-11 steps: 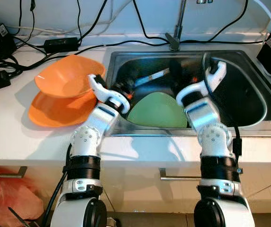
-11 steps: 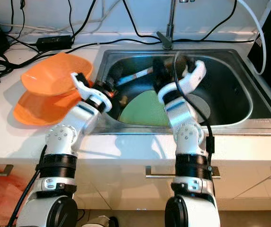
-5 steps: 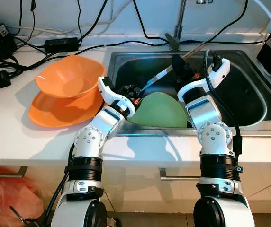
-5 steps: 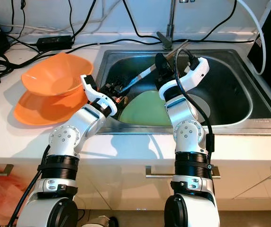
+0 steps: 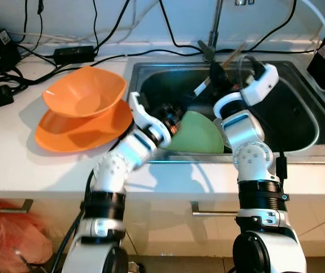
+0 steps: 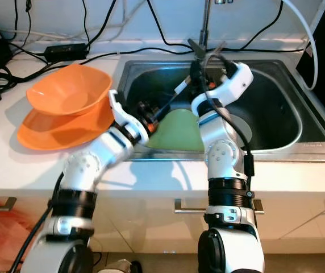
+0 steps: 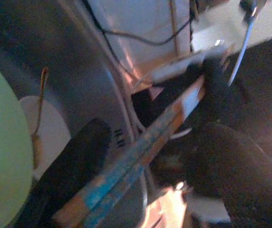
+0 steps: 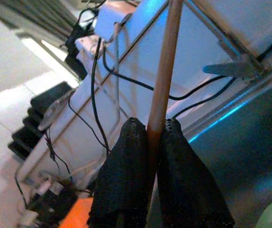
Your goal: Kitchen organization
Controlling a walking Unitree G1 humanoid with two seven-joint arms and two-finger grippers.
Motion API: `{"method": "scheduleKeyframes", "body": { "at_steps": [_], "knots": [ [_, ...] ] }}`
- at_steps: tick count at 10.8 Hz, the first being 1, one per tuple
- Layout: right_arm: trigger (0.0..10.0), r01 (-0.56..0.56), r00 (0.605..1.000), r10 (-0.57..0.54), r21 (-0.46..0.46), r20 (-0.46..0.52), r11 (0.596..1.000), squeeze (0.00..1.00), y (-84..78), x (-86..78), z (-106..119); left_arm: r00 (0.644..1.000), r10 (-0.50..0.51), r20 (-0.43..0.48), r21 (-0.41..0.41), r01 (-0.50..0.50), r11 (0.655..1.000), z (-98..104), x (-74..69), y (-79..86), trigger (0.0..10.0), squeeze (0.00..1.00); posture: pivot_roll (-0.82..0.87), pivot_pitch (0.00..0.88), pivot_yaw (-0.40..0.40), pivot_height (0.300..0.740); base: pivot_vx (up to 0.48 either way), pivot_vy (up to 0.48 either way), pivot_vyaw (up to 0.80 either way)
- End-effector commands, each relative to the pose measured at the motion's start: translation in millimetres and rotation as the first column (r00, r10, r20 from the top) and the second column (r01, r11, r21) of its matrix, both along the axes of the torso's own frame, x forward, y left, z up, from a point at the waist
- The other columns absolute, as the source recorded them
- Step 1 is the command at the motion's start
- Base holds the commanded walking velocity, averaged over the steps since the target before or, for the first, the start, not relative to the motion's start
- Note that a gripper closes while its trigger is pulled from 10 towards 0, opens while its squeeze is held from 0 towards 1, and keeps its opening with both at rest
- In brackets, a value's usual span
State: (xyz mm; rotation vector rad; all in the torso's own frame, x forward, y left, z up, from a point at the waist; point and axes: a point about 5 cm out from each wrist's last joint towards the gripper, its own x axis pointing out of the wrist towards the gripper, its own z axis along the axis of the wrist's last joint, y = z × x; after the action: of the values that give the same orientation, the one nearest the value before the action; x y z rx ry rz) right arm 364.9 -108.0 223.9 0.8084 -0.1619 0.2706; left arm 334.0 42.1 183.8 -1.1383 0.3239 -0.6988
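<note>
Chopsticks (image 5: 205,86) slant across the sink (image 5: 299,108) in my head cameras, their upper end near the faucet base (image 5: 208,50) and their lower end close to the left tool (image 5: 171,114). My right tool (image 5: 222,73) is raised over the back of the basin and clamps them partway along. A green plate (image 5: 199,133) leans against the front wall of the sink, just beside the left tool. On the white surface (image 5: 9,153) to the left sit 2 stacked orange bowls (image 5: 83,108), with black cables and adapters behind them.

From the left wrist I see the chopsticks (image 7: 140,156) running between that tool's 2 dark fingers (image 7: 74,161), which stand apart on either side; I cannot tell whether they touch the sticks. The green plate (image 7: 3,156) fills one edge, and a strainer drain lies beside it.

From the right wrist, both black fingertips (image 8: 126,180) are pressed tight against a wooden stick (image 8: 164,71), with the wall and cables beyond.
</note>
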Motion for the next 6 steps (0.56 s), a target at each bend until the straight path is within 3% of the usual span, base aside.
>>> {"method": "scheduleKeyframes", "body": {
  "at_steps": [1, 4, 6],
  "knots": [
    [0.0, 0.048, 0.998, -0.051, -0.080, -0.038, 0.996, 0.00, -6.2, 1.1, -10.7, 0.992, -0.034, 0.123, -0.004, 0.035, 0.999, 19.4, -6.0, -7.0, 10.0, 1.00, 0.08, 0.046, 0.048, 0.740, 0.000, 0.000, 0.00],
    [0.0, 0.111, 0.992, -0.119, -0.139, -0.051, 0.984, 0.00, -14.3, 2.9, -17.1, 0.958, -0.042, 0.282, 0.212, -0.020, 0.977, 23.8, -9.6, -5.4, 10.0, 1.00, 0.08, 0.048, 0.044, 0.740, 0.000, 0.000, 0.00],
    [0.0, 0.152, 0.984, -0.165, -0.177, -0.063, 0.973, 0.00, -23.1, 4.6, -21.5, 0.897, -0.013, 0.441, 0.413, -0.190, 0.891, 22.4, -7.3, 5.9, 10.0, 1.00, 0.08, 0.049, 0.044, 0.740, 0.000, 0.000, 0.00]
  ]
}}
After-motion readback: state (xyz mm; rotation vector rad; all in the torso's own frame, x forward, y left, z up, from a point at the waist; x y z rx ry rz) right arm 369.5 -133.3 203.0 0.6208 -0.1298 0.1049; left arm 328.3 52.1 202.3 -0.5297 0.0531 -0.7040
